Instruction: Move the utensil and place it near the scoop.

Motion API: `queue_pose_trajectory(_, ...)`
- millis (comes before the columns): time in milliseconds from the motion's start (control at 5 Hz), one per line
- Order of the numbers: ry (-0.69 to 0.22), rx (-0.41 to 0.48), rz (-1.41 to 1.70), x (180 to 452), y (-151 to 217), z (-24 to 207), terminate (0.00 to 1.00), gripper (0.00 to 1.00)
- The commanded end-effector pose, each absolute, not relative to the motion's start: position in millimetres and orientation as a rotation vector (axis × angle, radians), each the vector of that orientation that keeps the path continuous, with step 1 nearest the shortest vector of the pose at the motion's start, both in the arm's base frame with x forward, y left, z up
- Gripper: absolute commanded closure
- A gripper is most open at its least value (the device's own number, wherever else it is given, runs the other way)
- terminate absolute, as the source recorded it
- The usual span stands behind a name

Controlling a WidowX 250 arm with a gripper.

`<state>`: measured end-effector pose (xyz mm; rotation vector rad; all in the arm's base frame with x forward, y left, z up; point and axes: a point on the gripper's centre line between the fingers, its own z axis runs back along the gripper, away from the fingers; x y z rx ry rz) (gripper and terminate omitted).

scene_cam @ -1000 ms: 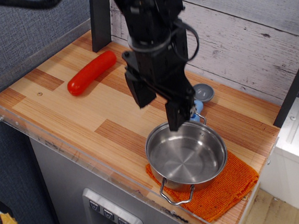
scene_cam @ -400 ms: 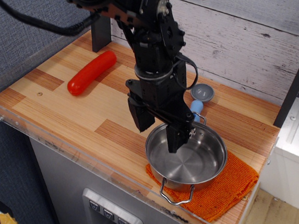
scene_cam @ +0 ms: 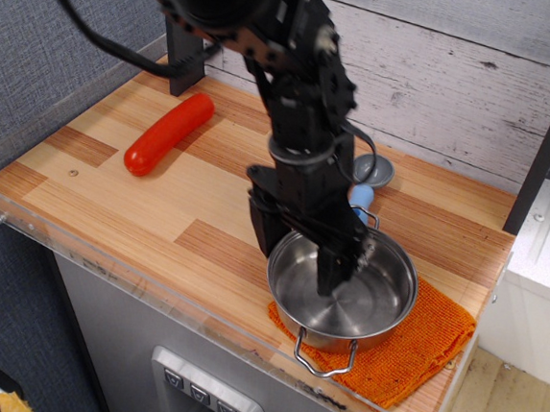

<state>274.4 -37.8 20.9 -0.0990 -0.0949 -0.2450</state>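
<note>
The utensil, a round shiny steel pan [scene_cam: 367, 306] with two wire loop handles, sits on an orange cloth [scene_cam: 427, 340] at the front right of the wooden counter. My black gripper [scene_cam: 295, 246] is open and low over the pan's left rim: one finger reaches down inside the pan, the other hangs outside the rim. The scoop [scene_cam: 374, 171], with a grey bowl and a light-blue handle, lies just behind the pan, partly hidden by my arm.
A long red sausage [scene_cam: 169, 132] lies at the back left of the counter. A dark post [scene_cam: 181, 63] stands at the back left corner. A clear plastic lip [scene_cam: 107, 259] runs along the counter's front and right edges. White plank wall behind.
My gripper has come down over the pan's left rim, with one finger now inside the pan. The pan, scoop and sausage have not moved.
</note>
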Motion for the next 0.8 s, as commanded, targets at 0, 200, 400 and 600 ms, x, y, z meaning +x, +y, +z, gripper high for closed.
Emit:
queue_pose_trajectory(0, -0.116, -0.106, -0.276, 284, -51, 27, 0.00, 1.00)
queue_pose_trajectory(200, -0.113, -0.109, -0.291, 285, -53, 30, 0.00, 1.00)
queue_pose_trajectory(400, -0.135, -0.118, -0.296, 284, -55, 38, 0.00, 1.00)
queue_pose_trajectory(600, -0.145, -0.110, -0.296, 284, -57, 54, 0.00, 1.00)
